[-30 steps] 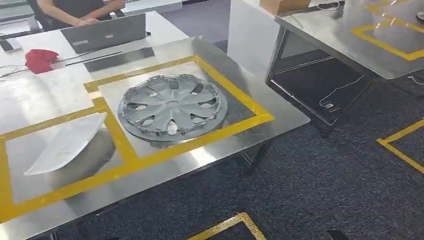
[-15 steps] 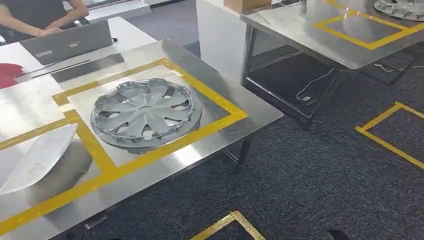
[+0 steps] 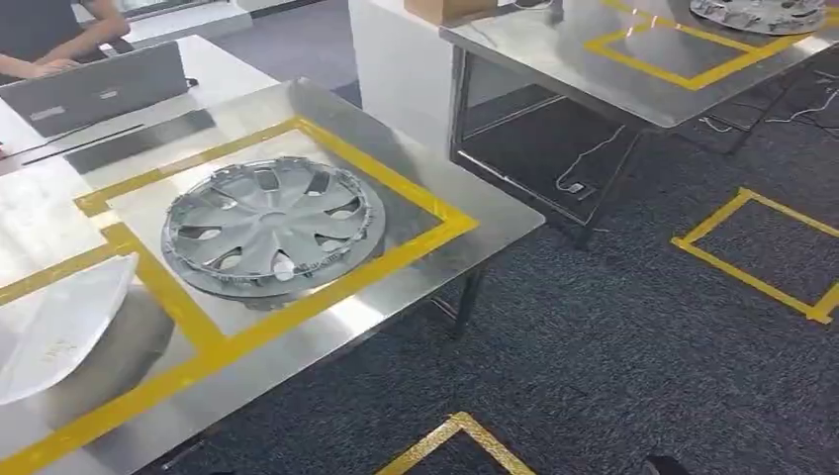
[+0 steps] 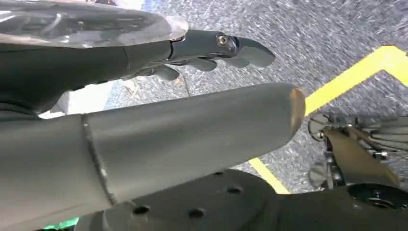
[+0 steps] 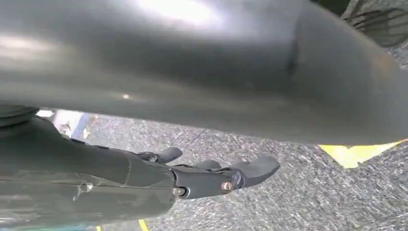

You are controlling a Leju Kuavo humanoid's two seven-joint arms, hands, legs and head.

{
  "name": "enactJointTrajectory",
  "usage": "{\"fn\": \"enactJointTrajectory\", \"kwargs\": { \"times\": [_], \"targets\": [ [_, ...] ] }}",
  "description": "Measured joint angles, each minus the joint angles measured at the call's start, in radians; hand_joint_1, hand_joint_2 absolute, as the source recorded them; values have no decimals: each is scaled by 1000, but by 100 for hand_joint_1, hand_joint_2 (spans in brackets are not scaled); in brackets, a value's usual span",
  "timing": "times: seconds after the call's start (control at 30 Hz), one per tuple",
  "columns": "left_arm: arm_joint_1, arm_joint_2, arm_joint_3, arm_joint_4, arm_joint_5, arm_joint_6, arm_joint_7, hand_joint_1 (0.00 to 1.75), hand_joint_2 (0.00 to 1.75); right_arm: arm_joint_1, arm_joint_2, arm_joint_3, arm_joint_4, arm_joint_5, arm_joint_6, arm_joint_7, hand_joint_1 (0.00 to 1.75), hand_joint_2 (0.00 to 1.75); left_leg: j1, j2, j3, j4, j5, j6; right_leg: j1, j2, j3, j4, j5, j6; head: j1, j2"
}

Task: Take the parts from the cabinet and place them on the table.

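Both arms hang over dark carpet. Left hand point(image 4: 211, 50) holds nothing, fingers slack and apart, pointing at the floor; a thick grey thumb point(image 4: 192, 139) crosses in front and hides much of it. Right hand point(image 5: 211, 175) same pose, holding nothing, fingers spread, thumb blurred and blocking the rest. Yellow floor tape point(image 3: 450, 440) sits nearest, ahead of the bench point(image 3: 416, 287). White curved panel point(image 3: 54, 327) lies on the bench just left of the hubcap point(image 3: 272, 226), cut off by the frame edge. Hubcap lies flat inside a yellow tape square. Beyond it a laptop point(image 3: 94, 91) and a person's forearm point(image 3: 69, 49), mostly cropped. Far right of the hubcap, a second bench point(image 3: 584, 84) carries another hubcap point(image 3: 757, 14), partly cut off.
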Motion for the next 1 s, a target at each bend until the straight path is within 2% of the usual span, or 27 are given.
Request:
{"fn": "enactJointTrajectory", "kwargs": {
  "times": [0.03, 0.13, 0.17, 0.2, 0.23, 0.27, 0.3, 0.33, 0.37, 0.4, 0.43, 0.47, 0.5, 0.53, 0.6, 0.63, 0.67, 0.7, 0.73, 0.8, 0.83, 0.87, 0.9, 0.97, 1.0],
  "targets": [
    [0, 0, 0, 0, 0, 0, 0, 0, 0, -4, 0, 0, 0, 0, 0, 0, 0, 0, -5, 3, -2, 5, -3, -6, 5, 1, 1, -9, 0, -5, 0, 0],
    [-2, 0, 0, 0, -4, -3, 0, 0, 0, 0, 0, 0, 0, 0, -5, 0, 0, 0, -4, 21, 4, -4, 0, -18, 8, 24, -6, -11, 3, -16, 0, 0],
    [-2, 2, 0, 0, -5, -3, 0, 0, 0, 0, 0, 0, 0, 0, -6, -1, 0, 0, -6, 20, 3, 1, -6, -25, -1, 29, 1, -21, 11, -24, 0, 0],
    [-2, 2, 0, 0, -6, -3, 0, 0, 0, -1, 0, 0, 0, 0, -6, -1, 0, 0, -2, -6, -5, 28, -27, -33, -3, 33, 0, -23, 14, -26, -1, 0],
    [-2, 1, 0, 0, -6, -3, 0, 0, 0, -3, 0, 0, 0, 2, -6, 0, 0, 0, 0, -25, -35, 94, -70, -36, -4, 38, -3, -23, 16, -32, -1, 0],
    [-1, 0, 0, 0, -7, -3, 1, 0, 0, -4, 0, 0, 0, 3, -6, 2, 0, 0, 3, -34, -79, 189, -118, -40, -4, 45, -5, -23, 18, -34, -1, 0],
    [1, 0, -1, 0, -8, -3, 1, 0, 0, -3, 0, 0, 0, 3, -7, 5, 0, 0, 4, -38, -118, 270, -151, -43, -3, 51, -7, -23, 18, -34, -1, 0],
    [2, -1, -1, 0, -11, -3, 1, 0, 0, -3, 0, 0, 0, 3, -9, 10, 0, 0, 5, -38, -145, 324, -163, -46, -3, 59, -7, -23, 18, -34, -1, 0],
    [3, -2, -2, 0, -12, -2, 1, 0, 0, -2, 0, 0, 0, 3, -11, 14, 0, 0, 6, -38, -149, 329, -150, -46, -4, 68, -7, -22, 18, -34, -1, 0],
    [3, -2, -2, 0, -13, -2, 1, 0, 0, -2, 0, 0, 0, 3, -12, 15, 0, 0, 8, -38, -129, 285, -115, -46, -4, 78, -5, -22, 18, -34, -1, 0],
    [3, -1, -2, 0, -13, -2, 0, 0, 0, -2, 0, 0, 0, 3, -13, 17, 0, 0, 10, -40, -90, 199, -66, -44, -5, 87, -3, -21, 18, -33, -1, 0],
    [2, 0, -2, 0, -13, -2, 0, 0, 0, -2, 0, 0, 0, 3, -13, 17, 0, 0, 11, -50, -43, 99, -18, -42, -5, 96, 0, -21, 18, -31, -1, 0],
    [2, 1, -2, 0, -13, -2, 0, 0, 0, -2, 0, 0, 0, 3, -14, 16, 0, 0, 14, -80, -10, 25, 9, -37, -6, 102, -2, -20, 17, -26, -1, 0],
    [1, 1, -2, 0, -13, -2, -1, 0, 0, -4, 0, 0, 0, 3, -14, 14, 0, 0, 12, -88, -4, -2, 2, -34, 2, 109, -7, -12, 14, -18, -1, 0],
    [0, 1, -2, 0, -13, -2, -2, 0, 0, -2, 0, 0, 0, 3, -15, 13, 0, 0, 10, -77, -7, 4, 2, -26, 0, 119, -11, -16, 19, -8, 0, 0],
    [0, 0, -2, 0, -12, -2, -2, 0, 0, -1, 0, 0, 0, 3, -16, 12, 0, 0, 6, -72, -7, 4, 3, -19, -4, 125, -11, -19, 20, -1, 0, 0],
    [-1, 0, -2, 0, -10, -2, -2, 0, 0, 0, 0, 0, 0, 3, -16, 11, 0, 0, 11, -65, -5, -5, 8, -10, -4, 129, -13, -17, 18, 5, 0, 0],
    [-1, -2, -2, 0, -10, -3, -2, 0, 0, 2, 0, 0, 0, 3, -16, 11, 0, 0, 12, -54, -2, -8, 11, -5, -5, 102, -18, 5, 2, 7, 0, 0],
    [-1, -2, -2, 0, -9, -3, -1, 0, 0, 0, 0, 0, 0, 3, -17, 10, 0, 0, 13, -52, -4, -8, 11, 2, -4, 77, -43, 58, -35, 11, 1, 0],
    [0, -1, -2, 0, -8, -4, 5, 0, 0, -2, 0, 0, 0, 3, -19, 5, 0, 0, 10, -36, -5, -8, 10, 5, -5, 62, -125, 237, -121, 17, 1, 0],
    [1, 0, -2, 0, -8, -6, 10, 0, 0, -1, 0, 0, 0, 3, -19, 3, 0, 0, 9, -30, -6, -7, 10, 6, -5, 60, -156, 306, -144, 20, 1, 0],
    [1, -1, -2, 0, -8, -10, 14, 0, 0, 1, 0, 0, 0, 3, -19, 3, 0, 0, 9, -23, -5, -7, 10, 5, -6, 59, -165, 325, -140, 21, 1, 0],
    [1, -3, -2, 0, -8, -11, 15, 0, 0, 2, 0, 0, 1, 3, -19, 3, 0, 0, 9, -18, -5, -7, 9, 5, -7, 58, -150, 293, -115, 21, 1, 0],
    [0, -6, -2, 0, -5, -12, 15, 0, 0, 1, -1, 0, 1, 3, -20, 2, 0, 0, 10, -7, 0, -6, 6, 0, -8, 44, -63, 123, -29, 18, 1, 0],
    [0, -8, -2, 0, -3, -12, 14, 0, 0, -1, -2, 0, 1, 3, -20, 2, 0, 0, 8, -2, 2, -4, 3, -4, -7, 16, -15, 33, 5, 15, 1, 0]
  ]
}}
